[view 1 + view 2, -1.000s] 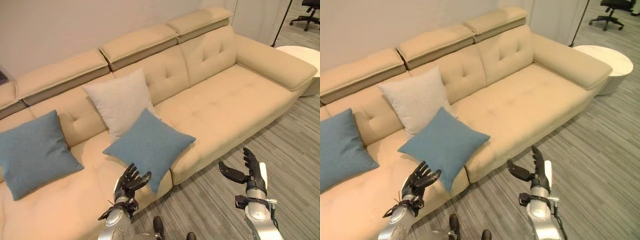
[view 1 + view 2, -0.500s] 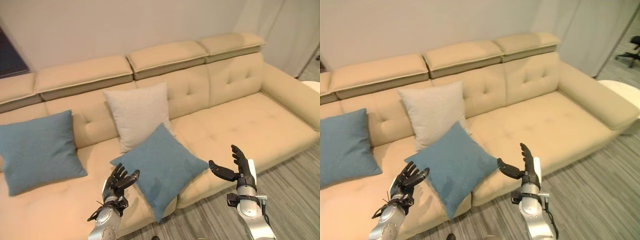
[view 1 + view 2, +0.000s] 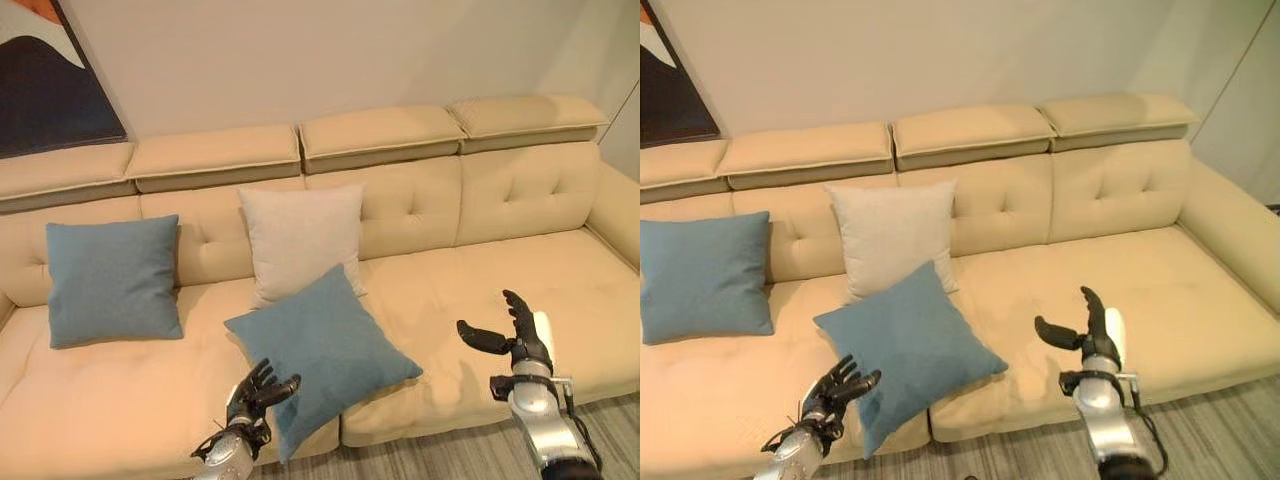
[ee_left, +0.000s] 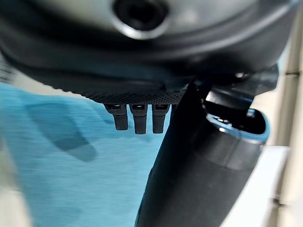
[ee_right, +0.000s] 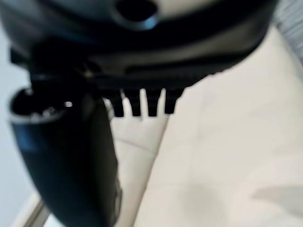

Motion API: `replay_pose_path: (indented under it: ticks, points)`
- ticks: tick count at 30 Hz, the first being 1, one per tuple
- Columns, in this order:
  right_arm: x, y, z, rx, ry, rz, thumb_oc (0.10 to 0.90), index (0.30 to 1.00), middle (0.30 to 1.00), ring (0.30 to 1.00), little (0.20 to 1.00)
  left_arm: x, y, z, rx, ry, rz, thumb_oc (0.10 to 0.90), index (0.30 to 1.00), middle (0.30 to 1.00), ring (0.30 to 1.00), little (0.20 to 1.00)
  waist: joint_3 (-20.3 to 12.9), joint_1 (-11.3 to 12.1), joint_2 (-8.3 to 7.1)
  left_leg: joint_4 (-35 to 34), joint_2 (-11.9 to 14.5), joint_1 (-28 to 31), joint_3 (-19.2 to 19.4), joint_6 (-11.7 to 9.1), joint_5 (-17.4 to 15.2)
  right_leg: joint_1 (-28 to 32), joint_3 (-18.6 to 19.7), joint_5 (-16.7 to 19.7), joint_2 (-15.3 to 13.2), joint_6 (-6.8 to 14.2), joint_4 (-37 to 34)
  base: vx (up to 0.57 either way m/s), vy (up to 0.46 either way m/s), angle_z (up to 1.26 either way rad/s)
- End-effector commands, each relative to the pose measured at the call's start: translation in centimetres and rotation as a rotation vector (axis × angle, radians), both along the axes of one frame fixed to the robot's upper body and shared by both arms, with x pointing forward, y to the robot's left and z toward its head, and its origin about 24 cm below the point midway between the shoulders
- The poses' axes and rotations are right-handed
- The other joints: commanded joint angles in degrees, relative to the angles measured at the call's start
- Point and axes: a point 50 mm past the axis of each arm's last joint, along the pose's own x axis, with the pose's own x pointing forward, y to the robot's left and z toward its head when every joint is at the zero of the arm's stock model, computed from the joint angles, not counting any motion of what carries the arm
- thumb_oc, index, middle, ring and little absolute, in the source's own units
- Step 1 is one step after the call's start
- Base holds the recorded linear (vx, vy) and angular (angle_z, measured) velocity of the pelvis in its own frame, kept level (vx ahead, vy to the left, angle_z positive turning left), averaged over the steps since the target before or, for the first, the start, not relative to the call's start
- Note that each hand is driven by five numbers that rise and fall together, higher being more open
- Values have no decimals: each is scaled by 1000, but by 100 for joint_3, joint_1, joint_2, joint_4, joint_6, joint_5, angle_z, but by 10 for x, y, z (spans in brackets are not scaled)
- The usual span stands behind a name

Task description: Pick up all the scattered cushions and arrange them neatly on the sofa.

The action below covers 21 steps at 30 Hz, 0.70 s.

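A blue cushion (image 3: 320, 352) lies tilted on the front of the beige sofa's (image 3: 480, 270) seat, one corner hanging over the edge. Behind it a cream cushion (image 3: 300, 240) leans upright against the backrest. Another blue cushion (image 3: 112, 280) stands against the backrest at the left. My left hand (image 3: 258, 390) is open, just left of the front blue cushion's lower corner and holding nothing. The same blue cushion (image 4: 71, 170) shows past its fingers in the left wrist view. My right hand (image 3: 515, 335) is open over the seat's front right part, apart from the cushions.
A dark framed picture (image 3: 50, 80) hangs on the wall at the upper left. Grey striped floor (image 3: 450, 462) runs along the sofa's front. The sofa's right half has free room.
The camera has swung left and up, so the whole sofa now sits squarer in view. Both hands stay open and raised; the cushions have not moved on the sofa.
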Motion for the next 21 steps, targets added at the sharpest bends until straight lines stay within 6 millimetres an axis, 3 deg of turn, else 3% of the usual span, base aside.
replay_pose_path:
  ticks: [1, 6, 10, 12, 14, 16, 18, 21]
  points:
    - [42, 17, 42, 44, -174, 108, 800, 900, 900, 900, 900, 40, 23, 22, 71, -126, -16, 800, 900, 900, 900, 900, -221, 186, -482, 309, -289, 9, 119, 68, -410, -105, -212, -279, -360, 355, 555, 39, -16, 6]
    - [60, 34, 33, 147, -130, 127, 800, 900, 900, 900, 900, 35, 17, 5, 57, -16, -35, 800, 900, 900, 900, 900, -138, 245, -499, 143, -153, -91, 80, 25, -315, -203, -295, -293, -282, 304, 436, 11, 4, 9]
    - [71, 47, 26, 182, -82, 135, 800, 900, 900, 900, 900, 55, 10, 10, 42, -31, -7, 800, 900, 900, 900, 900, 49, 304, -552, 93, -94, -463, -5, 5, -198, -525, -348, -264, -239, 274, 375, -97, 4, 9]
    - [75, 50, 23, 188, -62, 130, 800, 900, 900, 900, 900, 71, 8, 19, 34, -73, 17, 800, 900, 900, 900, 900, 165, 315, -576, 70, -83, -699, -45, -4, -129, -739, -364, -245, -228, 266, 377, -158, 3, 13]
    - [83, 53, 25, 241, -60, 97, 800, 900, 900, 900, 900, 103, 5, 45, 20, -188, 66, 800, 900, 900, 900, 900, 373, 343, -646, 49, -112, -1127, -101, -4, -3, -1149, -366, -183, -233, 252, 434, -212, 13, 16]
    - [87, 53, 28, 256, -68, 91, 800, 900, 900, 900, 900, 113, 6, 53, 22, -216, 83, 800, 900, 900, 900, 900, 406, 333, -663, 44, -126, -1280, -117, -9, 37, -1299, -371, -167, -244, 249, 456, -82, 19, 11]
    - [95, 56, 33, 271, -66, 82, 800, 900, 900, 900, 900, 141, 11, 79, 25, -297, 152, 800, 900, 900, 900, 900, 464, 317, -721, 3, -152, -1631, -91, -17, 119, -1602, -355, -94, -289, 252, 468, -80, 15, 1]
    - [103, 62, 38, 257, -50, 104, 800, 900, 900, 900, 900, 157, 13, 96, 45, -341, 164, 800, 900, 900, 900, 900, 518, 306, -735, 40, -192, -1878, -78, -17, 146, -1800, -330, -33, -336, 265, 456, -59, 26, 0]
